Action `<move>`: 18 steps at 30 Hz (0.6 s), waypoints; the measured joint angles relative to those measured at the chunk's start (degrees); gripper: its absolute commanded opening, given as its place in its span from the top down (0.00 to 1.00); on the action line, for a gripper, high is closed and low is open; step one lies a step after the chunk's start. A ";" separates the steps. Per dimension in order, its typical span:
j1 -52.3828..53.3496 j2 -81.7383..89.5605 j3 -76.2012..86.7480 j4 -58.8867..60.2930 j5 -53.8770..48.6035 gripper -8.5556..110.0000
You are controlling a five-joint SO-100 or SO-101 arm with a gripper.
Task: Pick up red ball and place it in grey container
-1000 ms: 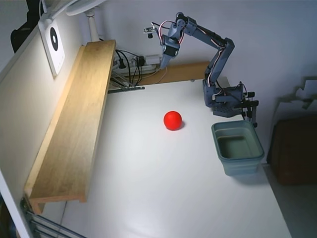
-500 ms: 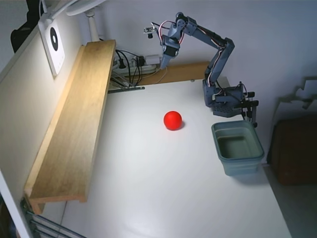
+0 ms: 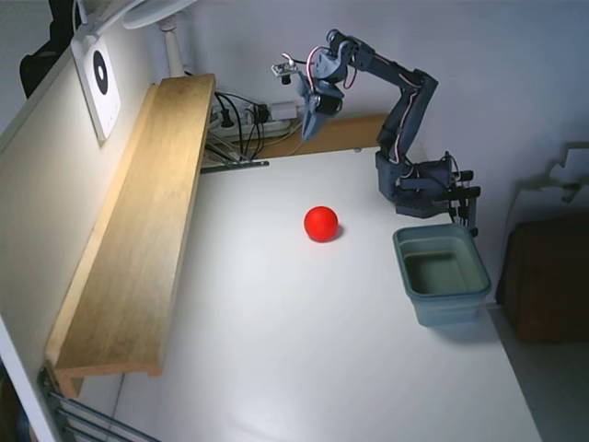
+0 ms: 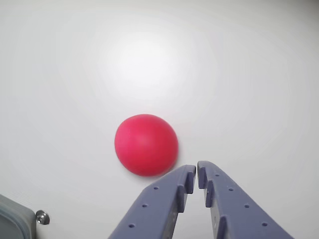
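The red ball (image 3: 321, 224) lies on the white table, left of the grey container (image 3: 442, 273), which stands open and empty near the table's right edge. My gripper (image 3: 310, 124) hangs high above the table's far side, well above and behind the ball. In the wrist view the ball (image 4: 146, 145) sits below and just left of my gripper (image 4: 196, 172), whose fingertips nearly touch with nothing between them. A corner of the container (image 4: 12, 221) shows at the lower left.
A long wooden shelf (image 3: 138, 230) runs along the left wall. Cables and a power strip (image 3: 248, 120) lie at the back. The arm's base (image 3: 419, 184) is clamped just behind the container. A metal screw (image 4: 42, 217) sits on the table by the container's corner.
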 measured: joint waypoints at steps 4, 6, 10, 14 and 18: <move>-0.26 0.00 0.00 0.00 0.09 0.95; -0.70 0.00 0.00 0.00 0.00 0.95; -0.35 0.00 0.00 0.00 0.00 0.95; -0.62 0.00 0.00 0.00 0.00 0.95; -2.46 0.00 0.00 0.00 0.00 0.61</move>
